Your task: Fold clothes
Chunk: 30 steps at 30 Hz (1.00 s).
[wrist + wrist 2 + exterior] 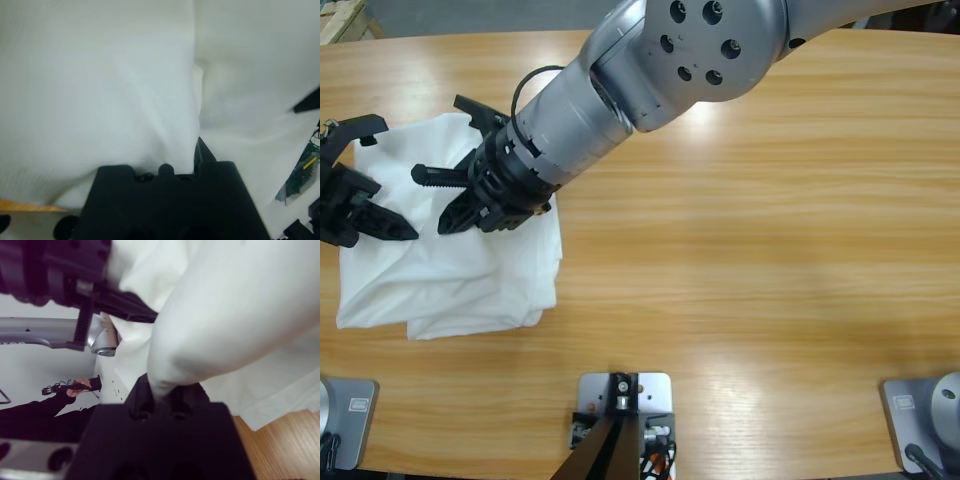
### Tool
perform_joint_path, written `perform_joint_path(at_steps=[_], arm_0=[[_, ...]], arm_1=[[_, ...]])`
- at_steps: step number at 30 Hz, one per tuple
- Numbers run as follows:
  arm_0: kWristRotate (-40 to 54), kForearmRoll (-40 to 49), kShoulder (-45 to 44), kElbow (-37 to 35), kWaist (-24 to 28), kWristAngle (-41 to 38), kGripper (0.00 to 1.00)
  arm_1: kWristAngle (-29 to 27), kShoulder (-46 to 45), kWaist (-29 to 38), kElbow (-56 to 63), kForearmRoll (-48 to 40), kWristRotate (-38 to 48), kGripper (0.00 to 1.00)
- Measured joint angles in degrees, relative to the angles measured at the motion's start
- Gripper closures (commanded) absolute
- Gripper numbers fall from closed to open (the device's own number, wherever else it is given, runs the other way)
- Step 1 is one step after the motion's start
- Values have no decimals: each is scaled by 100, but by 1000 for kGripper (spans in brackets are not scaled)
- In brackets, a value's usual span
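My left gripper (394, 228) came in from the 9 o'clock edge of the wooden table (770, 250). Its two black jaws stood wide apart over the 9 o'clock side of the white T-shirt (470, 280). My right gripper (438, 198) reached down from the 12 o'clock side on its big silver arm and pointed toward 9 o'clock, so the two faced each other across the cloth. Its jaws were also apart in the high view, with white fabric showing between them.

The T-shirt lay crumpled and partly doubled over at the table's 9 o'clock end. Its loose edges ran toward 6 o'clock, and bare wood stretched away toward 3 o'clock.

In my left wrist view the shirt (100, 90) filled nearly everything, and a fold ran down into the black gripper body. In my right wrist view a rounded bulge of shirt (225, 315) draped straight down into the throat of the gripper and hid both jaws. My left gripper (127, 310) showed at 10 o'clock in that view. A person (30, 415) in a dark sleeve stood small in the background.
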Motion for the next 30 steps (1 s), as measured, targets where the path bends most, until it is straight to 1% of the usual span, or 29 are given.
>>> perform_joint_path(at_steps=[5, 17, 22, 30], arm_0=[[68, 250, 452, -270, 6, 0, 1000], [75, 497, 869, -472, 10, 9, 1000], [75, 649, 1237, -641, 10, 10, 1000], [75, 843, 1677, -847, 10, 18, 1000]], arm_1=[[0, 40, 15, 12, 0, 0, 1000], [-41, 81, 42, 190, 85, 0, 1000], [-70, 197, 45, 253, 88, 0, 1000], [-380, 224, 45, 327, 241, 0, 1000]])
